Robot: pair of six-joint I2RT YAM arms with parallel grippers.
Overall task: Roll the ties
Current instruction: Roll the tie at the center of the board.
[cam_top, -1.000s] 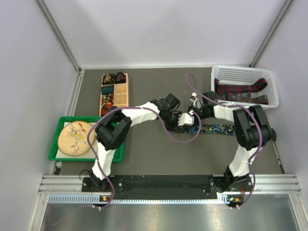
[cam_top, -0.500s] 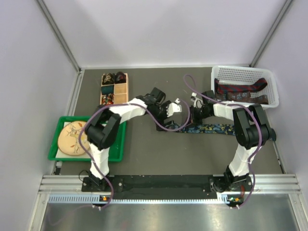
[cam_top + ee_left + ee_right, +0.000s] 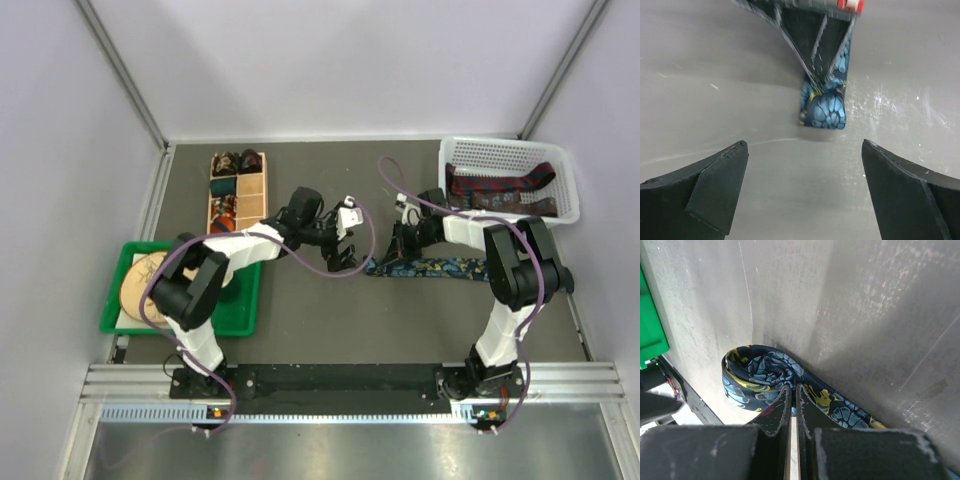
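Observation:
A dark blue tie (image 3: 432, 268) with blue and yellow flowers lies flat across the table, and its left end is rolled into a small coil (image 3: 757, 375). My right gripper (image 3: 792, 388) is shut, its tips pinching the fabric at the coil. In the left wrist view the coil (image 3: 824, 107) shows beneath the right fingers (image 3: 816, 47). My left gripper (image 3: 804, 144) stands wide open, a short way left of the coil, with only bare table between its fingers. From above, the left gripper (image 3: 343, 252) is apart from the tie.
A white basket (image 3: 500, 147) at the back right holds dark red and navy ties (image 3: 500, 186). At the back left, a wooden compartment box (image 3: 251, 206) contains coiled ties. A green tray (image 3: 232, 322) with a round plate sits at the near left.
My left gripper has opened and drawn back to the left, away from the tie's rolled end. The right gripper stays shut at the coil.

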